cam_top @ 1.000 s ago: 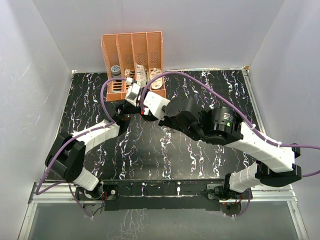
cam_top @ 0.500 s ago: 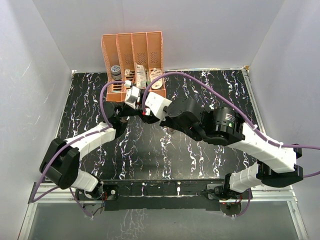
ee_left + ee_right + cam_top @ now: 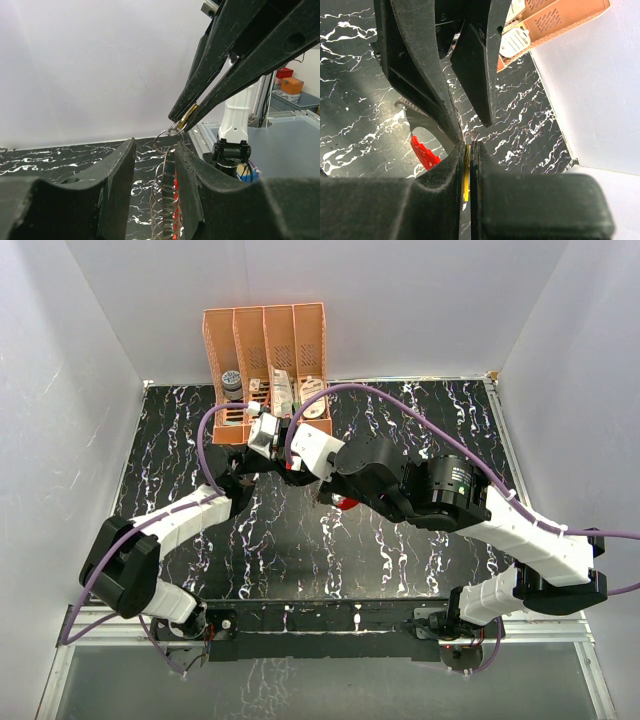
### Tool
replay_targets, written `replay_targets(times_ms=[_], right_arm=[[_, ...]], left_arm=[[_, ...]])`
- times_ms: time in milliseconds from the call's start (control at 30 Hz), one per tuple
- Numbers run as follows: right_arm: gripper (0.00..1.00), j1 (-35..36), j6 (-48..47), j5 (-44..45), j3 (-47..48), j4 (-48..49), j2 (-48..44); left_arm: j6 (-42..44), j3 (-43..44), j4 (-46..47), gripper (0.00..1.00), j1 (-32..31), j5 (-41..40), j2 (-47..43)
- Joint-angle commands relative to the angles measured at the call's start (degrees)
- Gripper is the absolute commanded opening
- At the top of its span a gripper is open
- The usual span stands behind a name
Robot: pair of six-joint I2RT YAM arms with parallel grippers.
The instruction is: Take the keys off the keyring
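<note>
The red tag of the keyring is coming into sight under the right arm at mid-frame; the left arm's elbow has moved toward lower left.

- Table: black surface with white marble veining.
- Enclosure walls: plain white panels standing along the left, far and right edges of the table.
- Orange rack: stands at the far edge of the table, left of centre. It has four upright perforated compartments side by side.
- Grey round item: sits in the leftmost compartment of the rack.
- White oval item: lies in the rightmost compartment.
- Middle compartments: hold light-coloured items, too small to identify.
- Metal rail: runs along the near edge of the table.
</note>
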Motion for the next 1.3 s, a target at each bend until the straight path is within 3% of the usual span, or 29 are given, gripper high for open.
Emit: replay_targets(times_ms=[0,267,700,1267], right_arm=[[0.00,0.0,0.1,0.8,0.0,4.3,-2.3],[0.00,0.0,-0.1,0.8,-0.3,4.5,-2.5],[0.00,0.0,-0.2,0.9,-0.5,4.7,-2.7],[0.00,0.0,-0.9,1.7,-1.6,6.9,-3.6]], left_arm=[[-1.2,1.9,5.1,0.36,-0.1,-0.5,0.4],[0.4,1.4,5.1,0.29,-0.2,-3.2,-0.1],[-0.4,2.3,5.9,0.26,-0.1,-3.7,0.5],[-10.9,3.0,16.0,0.28,-0.3,-2.2,4.9]])
